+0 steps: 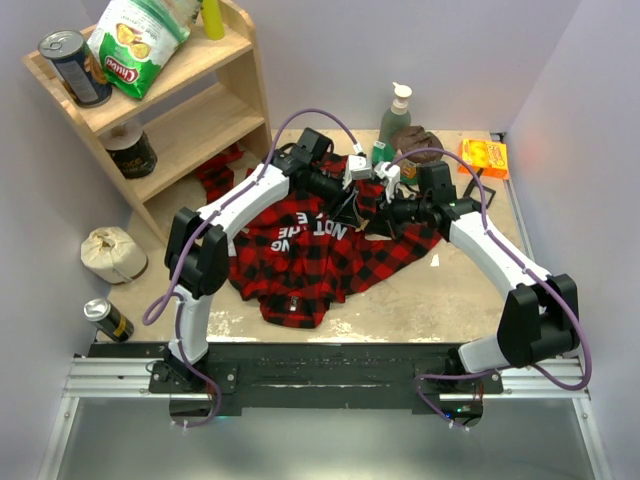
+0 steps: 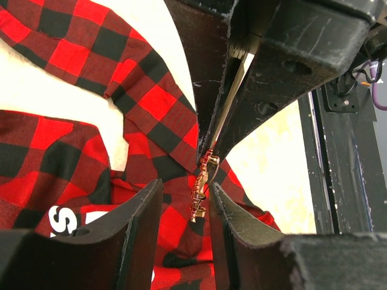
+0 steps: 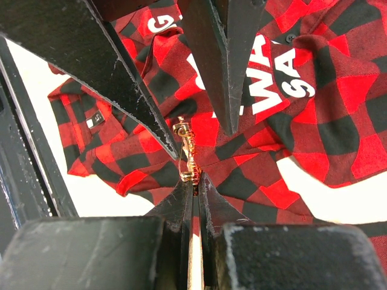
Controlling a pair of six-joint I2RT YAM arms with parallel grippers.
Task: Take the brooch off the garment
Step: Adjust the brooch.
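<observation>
The garment (image 1: 300,262), a red-and-black plaid shirt with white block letters, lies spread mid-table beneath the two arms. The brooch (image 2: 202,192), a tiny gold ornament, is off the garment, held in the air. My left gripper (image 2: 185,184) is open, one finger on each side of the brooch with a narrow gap. From the opposite side my right gripper (image 3: 195,180) is shut on one end of the brooch (image 3: 187,154). In the top view the left gripper (image 1: 352,205) and right gripper (image 1: 376,212) meet over the shirt.
A wooden shelf (image 1: 170,110) with a chip bag and cans stands at the back left. A soap bottle (image 1: 397,105), a brown cloth lump (image 1: 415,140) and an orange packet (image 1: 484,157) sit along the back. A beige bundle (image 1: 112,253) and a can (image 1: 108,320) are left.
</observation>
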